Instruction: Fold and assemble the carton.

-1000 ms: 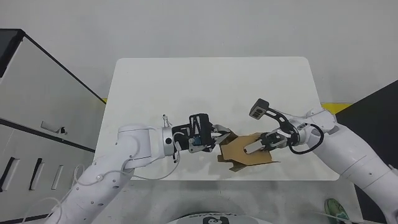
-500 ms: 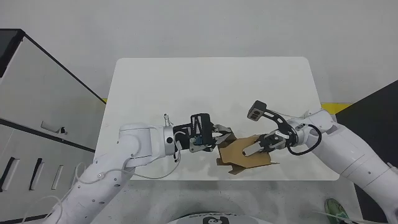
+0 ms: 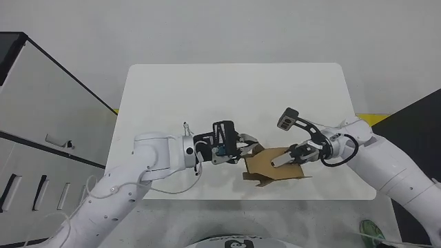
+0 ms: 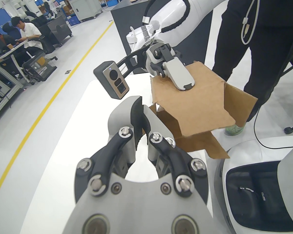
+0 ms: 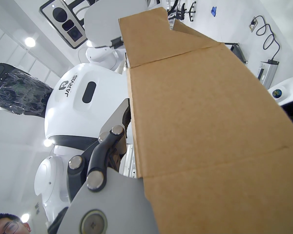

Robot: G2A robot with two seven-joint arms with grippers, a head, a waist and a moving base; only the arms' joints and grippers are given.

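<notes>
- My left gripper (image 4: pixel 142 109) is edging closer into the carton (image 3: pixel 277 167) than a second ago, while my right gripper (image 3: pixel 281 161) is barely shifting.
- I judge the carton is opening up, with its flaps not yet folded.
- The right is clamping the top panel. The left's fingers are nearly together on a flap edge.
- I am counting one carton, held between two grippers near the front edge of one table (image 3: pixel 234 96).

The carton (image 3: pixel 275 167) is near the front edge of the bench (image 3: pixel 234 96), a bit right of the middle. It is between the two pincers. The left pincer (image 3: pixel 248 148) touches its left end. The right pincer (image 3: pixel 278 160) is on its right side, one finger on top.
</notes>
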